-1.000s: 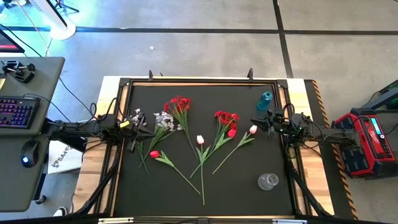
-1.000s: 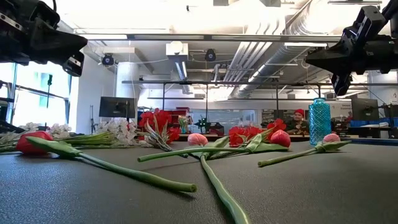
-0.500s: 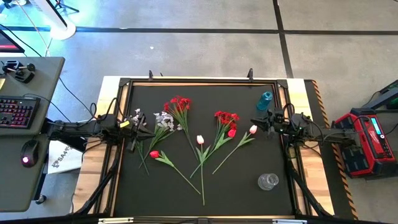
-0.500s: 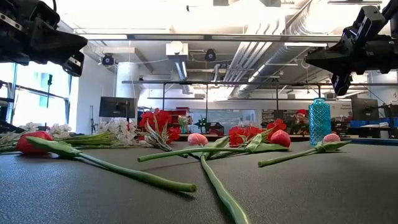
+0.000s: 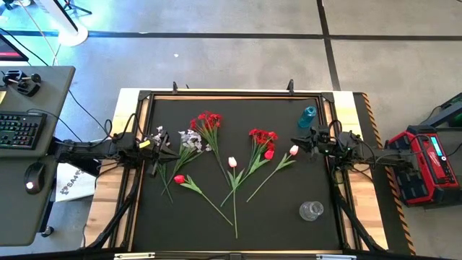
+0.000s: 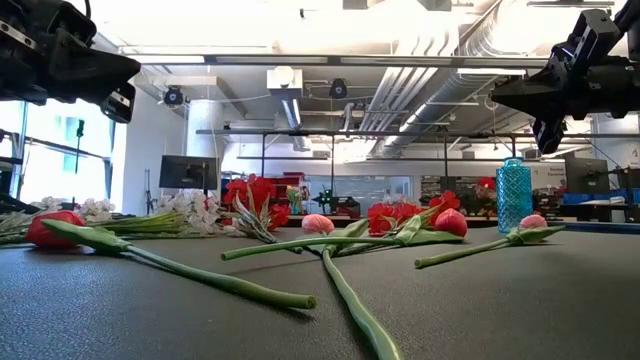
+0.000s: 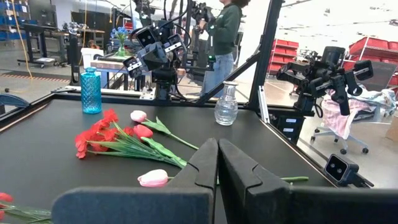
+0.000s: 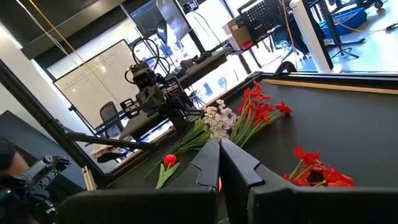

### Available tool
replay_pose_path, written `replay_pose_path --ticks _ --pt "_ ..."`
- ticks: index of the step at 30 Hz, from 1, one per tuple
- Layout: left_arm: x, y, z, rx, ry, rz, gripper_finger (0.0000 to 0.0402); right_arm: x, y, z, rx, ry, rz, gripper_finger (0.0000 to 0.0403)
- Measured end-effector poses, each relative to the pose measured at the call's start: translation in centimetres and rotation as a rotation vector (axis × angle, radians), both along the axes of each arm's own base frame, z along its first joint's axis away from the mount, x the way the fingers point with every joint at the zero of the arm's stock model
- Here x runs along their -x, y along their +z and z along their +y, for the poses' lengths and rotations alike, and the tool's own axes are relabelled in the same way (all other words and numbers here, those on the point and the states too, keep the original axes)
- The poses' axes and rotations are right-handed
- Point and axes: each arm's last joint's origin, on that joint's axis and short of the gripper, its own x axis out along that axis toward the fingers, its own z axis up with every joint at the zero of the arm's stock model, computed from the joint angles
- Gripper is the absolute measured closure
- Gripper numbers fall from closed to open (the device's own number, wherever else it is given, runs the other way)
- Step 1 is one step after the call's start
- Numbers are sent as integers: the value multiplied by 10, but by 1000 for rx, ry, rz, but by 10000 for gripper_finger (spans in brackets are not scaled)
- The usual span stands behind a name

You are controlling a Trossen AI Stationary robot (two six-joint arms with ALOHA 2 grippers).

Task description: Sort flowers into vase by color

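No flower gripped yet; flowers (image 5: 231,162) lie mid-surface (image 5: 289,217).
Left claw (image 5: 164,154) and right claw (image 5: 297,142), both pressed together, should be spread before a stem is taken.

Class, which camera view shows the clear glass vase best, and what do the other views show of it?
The left wrist view shows the clear glass vase best: upright near the table's far edge, its neck and rounded body seen side-on. The high view shows it only from above, as a small round shape. The low and right wrist views do not show it.
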Motion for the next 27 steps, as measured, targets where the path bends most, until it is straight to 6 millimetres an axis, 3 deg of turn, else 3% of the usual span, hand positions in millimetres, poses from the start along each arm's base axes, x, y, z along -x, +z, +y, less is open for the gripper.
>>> replay_pose_path --ticks 16,21,27 --pt "0 0 0 0 0 0 401 0 0 0 0 0 0 402" --pt "0 0 0 -122 11 -18 401 0 0 0 0 0 0 402" --pt "0 2 2 -45 75 -22 402 0 0 0 0 0 0 402"
